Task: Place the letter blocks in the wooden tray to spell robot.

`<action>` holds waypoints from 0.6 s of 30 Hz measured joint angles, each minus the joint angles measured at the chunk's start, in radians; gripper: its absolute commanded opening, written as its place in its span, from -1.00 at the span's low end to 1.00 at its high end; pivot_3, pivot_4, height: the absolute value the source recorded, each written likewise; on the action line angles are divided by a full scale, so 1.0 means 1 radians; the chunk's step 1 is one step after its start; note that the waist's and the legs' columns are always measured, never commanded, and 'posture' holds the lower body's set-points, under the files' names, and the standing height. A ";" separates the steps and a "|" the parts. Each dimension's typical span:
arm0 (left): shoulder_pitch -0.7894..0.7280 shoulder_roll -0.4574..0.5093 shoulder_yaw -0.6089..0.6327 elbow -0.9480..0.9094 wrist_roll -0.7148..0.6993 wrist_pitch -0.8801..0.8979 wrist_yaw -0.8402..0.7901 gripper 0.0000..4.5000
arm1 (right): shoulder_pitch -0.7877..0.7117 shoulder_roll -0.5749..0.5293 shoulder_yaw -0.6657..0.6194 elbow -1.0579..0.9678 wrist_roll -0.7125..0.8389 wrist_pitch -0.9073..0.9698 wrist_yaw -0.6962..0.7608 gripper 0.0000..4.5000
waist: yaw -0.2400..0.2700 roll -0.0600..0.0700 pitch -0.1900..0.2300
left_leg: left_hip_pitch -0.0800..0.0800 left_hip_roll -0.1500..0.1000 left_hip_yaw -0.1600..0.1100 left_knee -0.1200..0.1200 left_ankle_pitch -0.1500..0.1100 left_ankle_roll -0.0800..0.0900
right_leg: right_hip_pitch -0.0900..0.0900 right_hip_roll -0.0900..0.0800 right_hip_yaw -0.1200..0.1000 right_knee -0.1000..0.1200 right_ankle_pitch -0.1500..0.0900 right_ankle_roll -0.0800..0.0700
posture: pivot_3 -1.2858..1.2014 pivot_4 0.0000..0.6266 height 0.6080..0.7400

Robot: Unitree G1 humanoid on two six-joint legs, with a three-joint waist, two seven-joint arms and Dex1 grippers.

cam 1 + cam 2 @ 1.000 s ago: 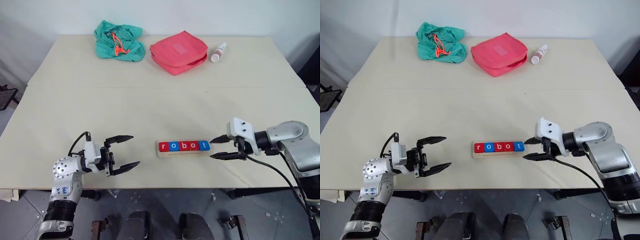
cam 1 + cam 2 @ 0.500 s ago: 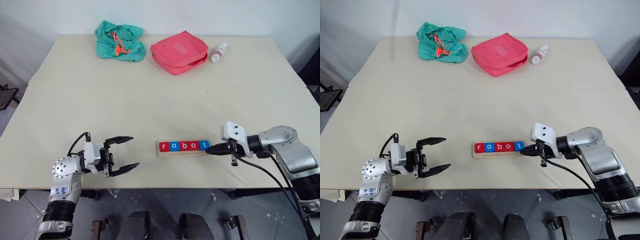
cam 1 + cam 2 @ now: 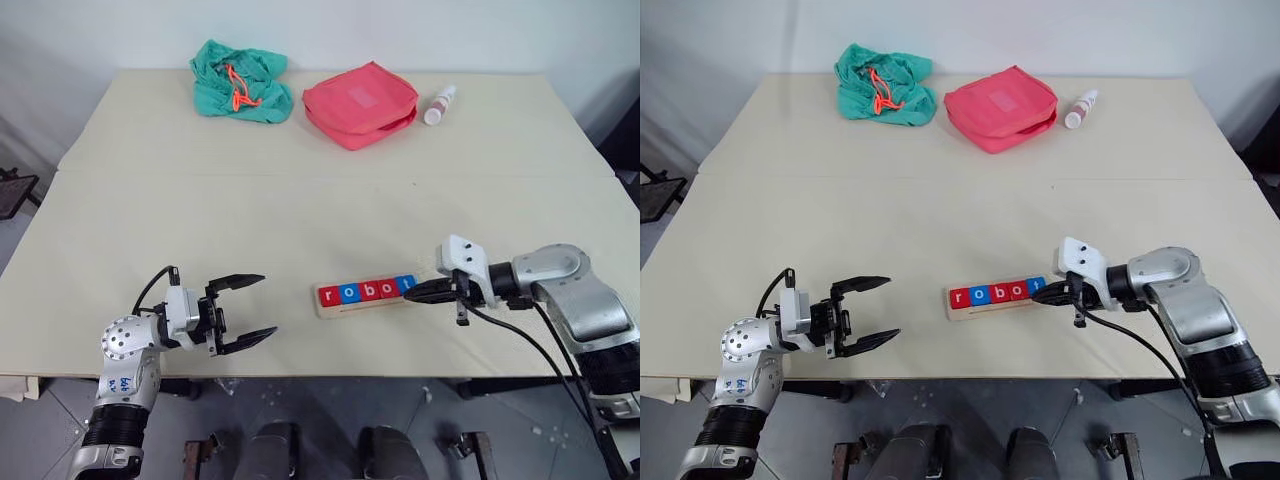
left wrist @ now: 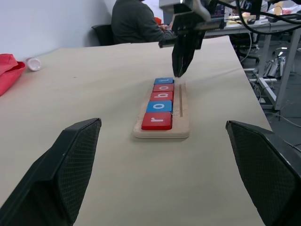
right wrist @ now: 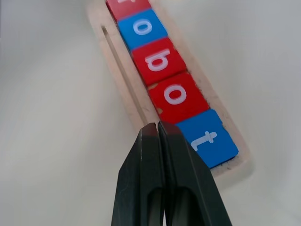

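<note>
Already, from the head views, you have all five letter blocks point(image 3: 367, 291) in the wooden tray point(image 3: 330, 307) near the bench point(image 3: 300, 200) front edge, reading r-o-b-o-t, so this looks like final tidying. Your right hand point(image 3: 413, 293), pressed together and empty, points at the tray's t end; your left hand point(image 3: 247, 310) hangs spread, well apart. In the left wrist view, the tips sit just over the tray's slot. In the right wrist view, they rest beside the t. Next, judge alignment, nudge gently, then withdraw.
</note>
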 measured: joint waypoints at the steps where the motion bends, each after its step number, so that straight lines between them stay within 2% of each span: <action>1: 0.002 0.003 0.001 0.000 0.000 0.003 0.004 1.00 | 0.014 -0.005 -0.026 -0.002 0.013 0.004 -0.004 -0.97 | 0.001 0.000 0.000 | 0.000 0.000 0.000 0.000 0.000 0.000 | 0.000 0.000 0.000 0.000 0.000 0.000 | 0.03 -0.52 1.00; 3: 0.003 0.007 0.001 -0.001 0.000 0.015 0.009 1.00 | 0.063 -0.010 -0.088 -0.003 0.039 -0.015 -0.010 -0.97 | 0.003 0.000 0.000 | 0.001 0.000 0.000 0.000 0.000 0.000 | 0.001 0.000 0.000 0.000 0.000 0.000 | 0.03 -0.52 1.00; 6: 0.005 0.016 0.003 -0.013 0.008 0.049 0.044 1.00 | 0.125 -0.009 -0.139 0.021 0.070 -0.107 0.013 -0.71 | 0.002 0.000 0.000 | 0.001 0.000 0.001 0.000 0.000 0.000 | 0.001 0.000 0.000 0.000 0.000 0.000 | 0.03 -0.52 1.00; 10: 0.008 0.041 0.026 -0.021 0.040 0.035 0.091 1.00 | 0.150 -0.020 -0.204 0.117 0.087 -0.239 0.070 -0.14 | 0.001 0.000 0.000 | 0.001 0.000 0.002 0.000 0.000 0.000 | 0.001 0.000 0.000 0.000 0.000 0.000 | 0.03 -0.52 1.00; 16: 0.011 0.067 0.075 -0.022 0.034 0.042 0.124 1.00 | 0.109 -0.038 -0.227 0.369 0.090 -0.454 0.175 0.85 | -0.003 0.000 0.000 | 0.002 0.001 0.002 0.000 0.000 0.000 | 0.001 0.000 0.000 -0.001 0.000 0.000 | 0.03 -0.52 1.00; 17: 0.014 0.075 0.085 -0.023 0.023 0.049 0.124 1.00 | 0.103 -0.040 -0.231 0.408 0.089 -0.486 0.190 0.98 | -0.004 0.000 0.000 | 0.002 0.001 0.002 -0.001 0.000 0.000 | 0.001 0.000 0.000 -0.001 0.000 0.000 | 0.03 -0.52 1.00; 18: 0.016 0.080 0.096 -0.023 0.015 0.054 0.123 1.00 | 0.095 -0.040 -0.239 0.448 0.090 -0.517 0.204 0.99 | -0.005 0.000 0.000 | 0.002 0.001 0.002 -0.001 0.000 0.000 | 0.001 0.000 0.000 -0.001 0.000 0.000 | 0.03 -0.52 1.00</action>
